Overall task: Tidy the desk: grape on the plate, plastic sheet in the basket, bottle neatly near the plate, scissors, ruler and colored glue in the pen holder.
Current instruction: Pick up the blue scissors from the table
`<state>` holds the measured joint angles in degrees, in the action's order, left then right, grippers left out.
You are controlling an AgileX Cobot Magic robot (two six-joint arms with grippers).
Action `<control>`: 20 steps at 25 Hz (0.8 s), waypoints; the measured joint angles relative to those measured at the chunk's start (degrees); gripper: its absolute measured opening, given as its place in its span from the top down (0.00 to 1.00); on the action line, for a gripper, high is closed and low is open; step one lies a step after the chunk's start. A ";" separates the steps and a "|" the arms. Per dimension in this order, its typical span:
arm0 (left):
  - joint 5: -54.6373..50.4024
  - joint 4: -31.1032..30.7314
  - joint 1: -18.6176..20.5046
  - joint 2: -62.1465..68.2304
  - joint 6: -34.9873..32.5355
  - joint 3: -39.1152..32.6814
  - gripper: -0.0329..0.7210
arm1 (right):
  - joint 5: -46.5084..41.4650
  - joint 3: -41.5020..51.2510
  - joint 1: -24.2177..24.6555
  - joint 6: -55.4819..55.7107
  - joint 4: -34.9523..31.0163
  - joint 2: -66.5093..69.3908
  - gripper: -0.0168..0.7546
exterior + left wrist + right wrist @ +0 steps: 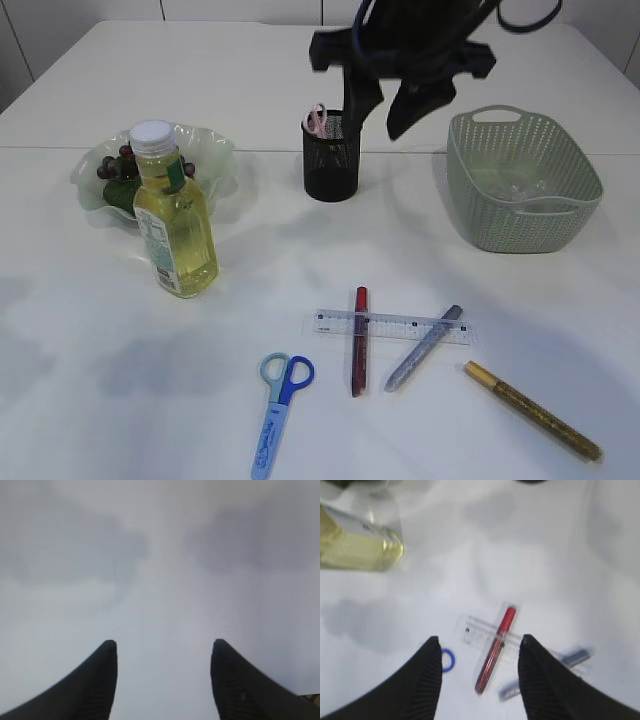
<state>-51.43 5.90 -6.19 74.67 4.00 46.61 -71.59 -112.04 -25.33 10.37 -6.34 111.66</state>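
On the left of the white tabletop point(90, 380) stands a wavy plate point(215, 150) with dark grapes point(112, 167) in it. Just in front of the plate the bottle point(175, 215) stands upright, with yellow liquid and a white cap. Near the front edge, the blue scissors point(278, 405) lie flat with the handles pointing away from the camera.

In the middle, behind, is the black mesh holder point(331, 160); pink handles point(316, 118) stick out of it. In front of it the clear ruler point(392, 326) lies across the tabletop. A red glue pen point(359, 340) lies crossed over the ruler, and a silver glue pen point(424, 348) lies tilted, with its upper end touching the ruler. Further right a gold glue pen point(532, 410) lies apart from them, near the front corner.

On the right, the pale green basket point(470, 150) holds a clear sheet point(515, 188), hard to see.

The right claw point(480, 650) hangs high above the holder, its fingers apart and holding nothing; its own view looks down on the ruler and red pen. The left claw point(163, 652) is also apart and empty, over bare tabletop.
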 joint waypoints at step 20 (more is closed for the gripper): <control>0.33 0.00 0.00 0.00 -0.10 0.00 0.38 | 2.69 16.27 -23.93 36.55 5.07 6.72 0.46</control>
<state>-51.10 5.90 -6.19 74.67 3.90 46.61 -68.90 -95.77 -49.25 46.92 -1.27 118.38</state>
